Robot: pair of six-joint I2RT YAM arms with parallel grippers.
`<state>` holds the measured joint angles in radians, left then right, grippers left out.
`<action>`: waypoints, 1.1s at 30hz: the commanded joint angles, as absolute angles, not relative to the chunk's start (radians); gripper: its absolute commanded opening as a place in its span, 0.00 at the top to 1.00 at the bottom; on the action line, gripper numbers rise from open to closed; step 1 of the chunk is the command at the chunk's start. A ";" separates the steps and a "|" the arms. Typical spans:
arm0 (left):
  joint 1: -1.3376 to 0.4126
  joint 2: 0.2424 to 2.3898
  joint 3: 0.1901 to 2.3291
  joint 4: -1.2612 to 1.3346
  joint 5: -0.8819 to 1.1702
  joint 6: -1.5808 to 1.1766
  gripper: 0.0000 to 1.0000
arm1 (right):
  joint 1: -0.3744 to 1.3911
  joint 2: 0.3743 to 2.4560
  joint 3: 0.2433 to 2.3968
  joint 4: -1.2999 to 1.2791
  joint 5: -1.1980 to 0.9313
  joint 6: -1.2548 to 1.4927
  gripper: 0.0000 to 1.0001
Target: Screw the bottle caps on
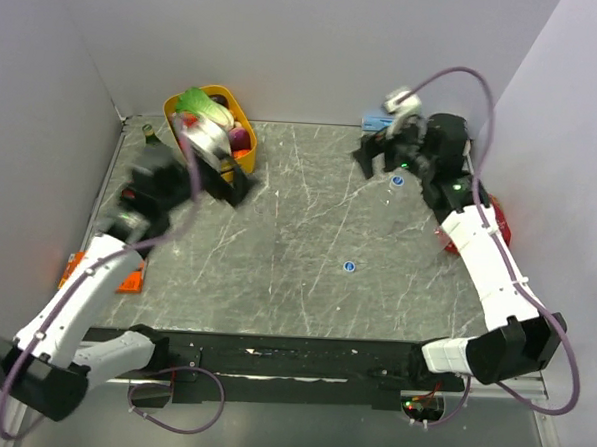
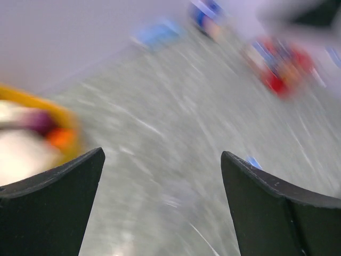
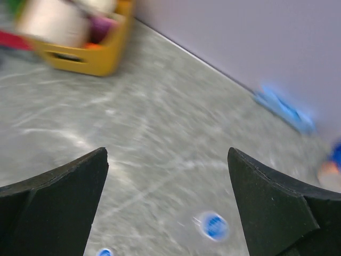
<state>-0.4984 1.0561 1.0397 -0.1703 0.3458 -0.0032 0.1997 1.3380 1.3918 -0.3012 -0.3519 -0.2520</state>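
A blue cap (image 1: 348, 267) lies loose on the grey table (image 1: 277, 242); the right wrist view cuts it off at the bottom edge (image 3: 104, 252). A faint clear bottle (image 1: 394, 203) stands just in front of my right gripper (image 1: 378, 160). From above, its top shows as a blue cap (image 3: 214, 226) with a clear halo. My right gripper (image 3: 167, 150) hangs open above the table, with nothing between its fingers. My left gripper (image 1: 233, 180) is open beside the yellow basket and blurred by motion. In its own view, the left gripper (image 2: 162, 152) holds nothing, and a small blue cap (image 2: 253, 161) peeks past the right finger.
A yellow basket (image 1: 212, 119) full of odds and ends stands at the back left, with a green bottle (image 1: 148, 134) beside it. A red object (image 1: 499, 222) lies at the right wall, an orange one (image 1: 130, 277) at the left edge, and a blue item (image 1: 372, 119) against the back wall.
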 commanded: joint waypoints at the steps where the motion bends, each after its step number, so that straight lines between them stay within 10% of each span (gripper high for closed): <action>1: -0.201 1.066 1.202 -0.271 0.365 -0.182 0.04 | 0.402 1.316 1.434 -0.331 -0.529 -0.346 0.01; 22: 0.049 0.805 0.923 -0.233 0.293 -0.362 0.04 | 0.744 1.703 1.552 -0.273 -0.491 -0.272 0.03; 33: 0.051 0.810 0.905 -0.221 0.365 -0.351 0.04 | 0.759 1.743 1.491 -0.210 -0.449 -0.270 0.35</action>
